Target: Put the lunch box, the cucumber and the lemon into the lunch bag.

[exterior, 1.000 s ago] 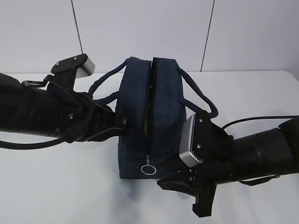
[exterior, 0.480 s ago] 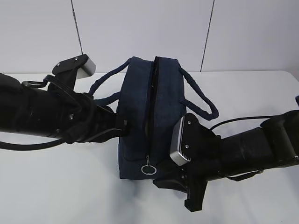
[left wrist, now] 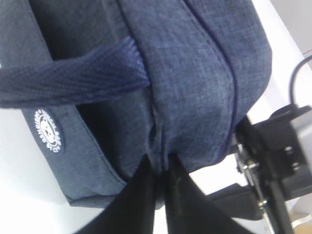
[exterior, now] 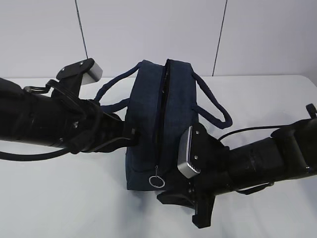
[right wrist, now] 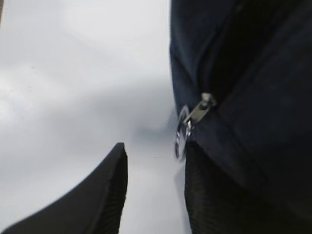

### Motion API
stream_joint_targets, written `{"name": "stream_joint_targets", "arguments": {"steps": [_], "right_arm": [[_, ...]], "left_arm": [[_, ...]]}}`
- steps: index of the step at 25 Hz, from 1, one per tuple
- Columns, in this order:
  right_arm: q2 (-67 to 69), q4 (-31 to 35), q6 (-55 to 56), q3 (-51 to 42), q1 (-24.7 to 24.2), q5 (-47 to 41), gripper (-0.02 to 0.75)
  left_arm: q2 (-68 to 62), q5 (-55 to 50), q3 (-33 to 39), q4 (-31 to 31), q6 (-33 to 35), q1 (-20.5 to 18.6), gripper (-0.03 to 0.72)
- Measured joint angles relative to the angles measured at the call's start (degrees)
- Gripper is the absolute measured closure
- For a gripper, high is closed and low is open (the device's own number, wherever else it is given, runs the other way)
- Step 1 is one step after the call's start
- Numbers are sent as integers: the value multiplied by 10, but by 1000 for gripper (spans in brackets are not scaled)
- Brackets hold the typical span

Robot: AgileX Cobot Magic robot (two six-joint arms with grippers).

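The left gripper (left wrist: 160, 168) pinches a fold of the navy lunch bag (exterior: 158, 124) on its side, while the right gripper (right wrist: 155, 161), jaws parted, sits beside the metal ring pull (right wrist: 182, 137) at the bag's near end on the white table (exterior: 59, 198).

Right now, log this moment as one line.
left gripper: shut on lunch bag side fabric | right gripper: open beside ring pull, not gripping | zipper: partly open

The lunch bag (exterior: 158, 124) stands mid-surface (exterior: 59, 198) between both arms. The ring pull (exterior: 157, 181) hangs at its near end, beside the right gripper (right wrist: 153, 187).
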State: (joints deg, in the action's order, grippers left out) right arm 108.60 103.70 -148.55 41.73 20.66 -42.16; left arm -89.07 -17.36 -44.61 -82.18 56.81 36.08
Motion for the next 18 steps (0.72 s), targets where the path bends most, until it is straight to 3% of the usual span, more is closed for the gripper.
{"name": "stream_joint_targets", "arguments": {"steps": [18], "right_arm": [[15, 0, -1, 30, 0, -19, 454]], "left_arm": [[0, -4, 0, 0, 0, 0, 683]]}}
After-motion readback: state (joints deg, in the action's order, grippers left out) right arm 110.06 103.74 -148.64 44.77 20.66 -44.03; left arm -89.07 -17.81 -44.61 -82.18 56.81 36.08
